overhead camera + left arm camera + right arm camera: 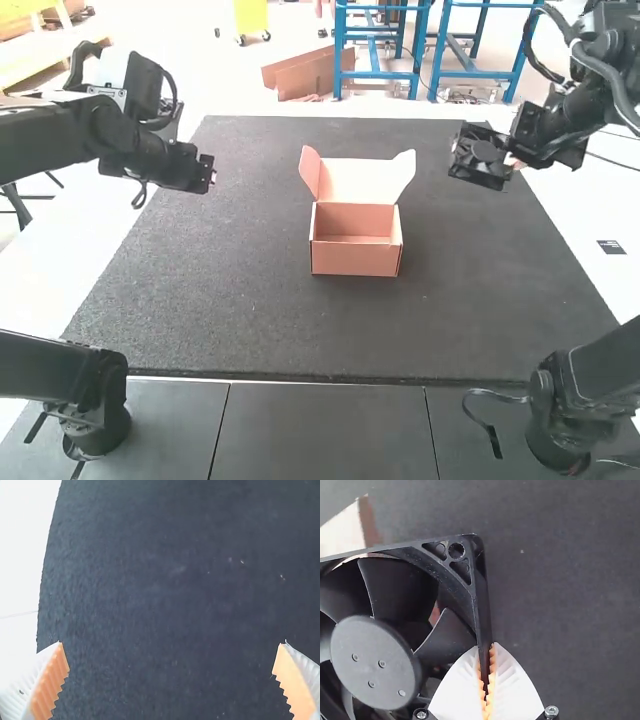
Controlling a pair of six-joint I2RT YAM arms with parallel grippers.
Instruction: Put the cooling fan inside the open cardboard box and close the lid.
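Observation:
A black square cooling fan point(481, 156) hangs tilted above the mat at the far right, to the right of the box. My right gripper point(512, 152) is shut on its frame; in the right wrist view the fan point(395, 630) has its edge pinched between the white ribbed fingers point(487, 685). The small cardboard box point(356, 238) stands open at the mat's middle with its lid point(357, 172) raised at the back. My left gripper point(207, 173) hovers over the mat's left side, well left of the box, and its orange-padded fingers point(47, 682) stand wide open over bare mat.
A dark foam mat point(250, 290) covers the table, with white table surface point(40, 260) beyond its left and right edges. The two arm bases point(85, 400) stand at the near corners.

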